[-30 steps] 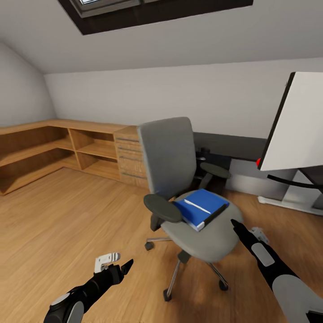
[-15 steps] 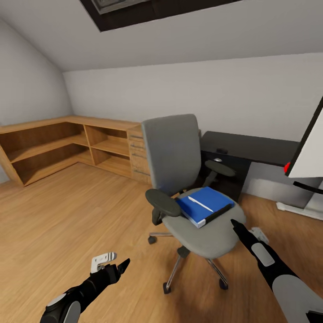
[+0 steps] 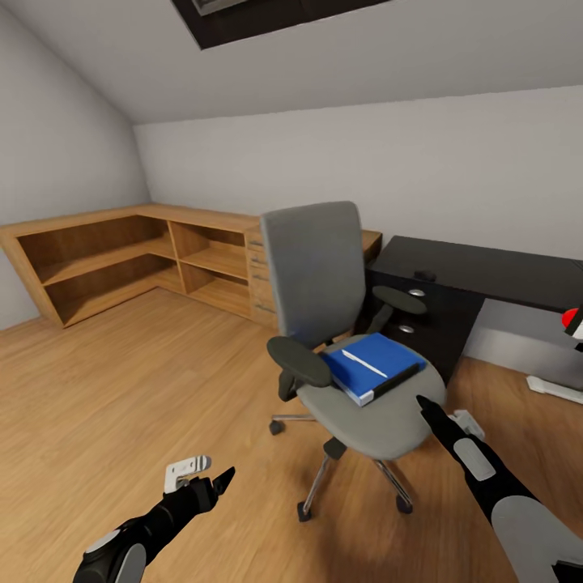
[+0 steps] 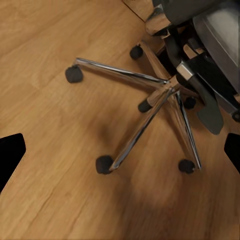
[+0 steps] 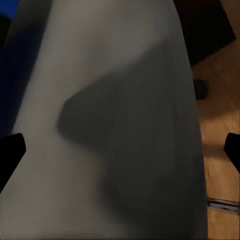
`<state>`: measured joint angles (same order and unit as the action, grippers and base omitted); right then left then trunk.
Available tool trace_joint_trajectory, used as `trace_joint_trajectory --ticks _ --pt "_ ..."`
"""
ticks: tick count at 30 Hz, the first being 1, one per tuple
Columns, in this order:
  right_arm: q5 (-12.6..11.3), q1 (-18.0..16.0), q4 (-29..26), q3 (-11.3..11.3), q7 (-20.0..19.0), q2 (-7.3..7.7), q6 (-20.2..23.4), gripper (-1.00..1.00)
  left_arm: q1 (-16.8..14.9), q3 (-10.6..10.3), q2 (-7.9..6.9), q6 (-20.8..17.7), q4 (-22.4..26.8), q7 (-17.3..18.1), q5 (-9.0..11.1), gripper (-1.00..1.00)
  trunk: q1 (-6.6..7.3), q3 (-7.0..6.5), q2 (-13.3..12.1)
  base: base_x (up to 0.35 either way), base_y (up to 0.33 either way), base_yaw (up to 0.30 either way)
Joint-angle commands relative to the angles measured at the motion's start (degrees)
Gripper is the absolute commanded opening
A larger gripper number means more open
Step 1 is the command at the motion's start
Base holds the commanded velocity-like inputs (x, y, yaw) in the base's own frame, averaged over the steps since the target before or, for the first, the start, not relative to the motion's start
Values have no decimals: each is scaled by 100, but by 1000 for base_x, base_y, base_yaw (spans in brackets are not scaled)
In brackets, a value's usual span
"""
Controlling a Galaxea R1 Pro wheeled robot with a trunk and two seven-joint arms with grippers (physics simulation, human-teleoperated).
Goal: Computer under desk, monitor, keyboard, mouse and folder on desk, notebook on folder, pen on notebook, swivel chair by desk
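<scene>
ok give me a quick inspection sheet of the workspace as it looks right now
surface: desk, black top, small dark item near its left end, too small to identify
job's things: swivel chair on the wood floor in front of the desk; blue folder lies on its seat with a white pen-like stick on top and a dark strip along its front edge
clutter: nothing seen
grippers: left gripper low over the floor, open, empty; right gripper at the seat's front edge, open, short of the folder
cables: nothing seen
surroundings: oak shelving unit along the walls, sloped ceiling with skylight
</scene>
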<state>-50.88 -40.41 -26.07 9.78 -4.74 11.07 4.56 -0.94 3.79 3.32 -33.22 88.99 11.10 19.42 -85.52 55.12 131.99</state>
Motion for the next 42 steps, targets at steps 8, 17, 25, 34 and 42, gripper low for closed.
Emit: trace_joint_trajectory --ticks 8,17,25,34,42 --pt "-20 -2 -6 32 -27 0 6 100 -5 17 10 -44 4 24 26 100 0 7 2 20 0 5" --pt "-52 -2 -12 56 -57 64 -15 100 -3 15 80 -36 -56 14 10 100 0 7 2 0 0 0" --pt "-28 -2 -12 58 -62 175 -32 100 5 33 97 -35 -49 15 13 100 0 7 2 0 0 0" --pt "-27 -2 -12 59 -62 199 -27 100 6 34 99 -35 -50 15 10 100 0 7 2 80 0 0" --pt "-27 -2 -12 59 -62 210 -21 100 6 34 95 -38 -50 15 10 100 0 7 2 210 0 0"
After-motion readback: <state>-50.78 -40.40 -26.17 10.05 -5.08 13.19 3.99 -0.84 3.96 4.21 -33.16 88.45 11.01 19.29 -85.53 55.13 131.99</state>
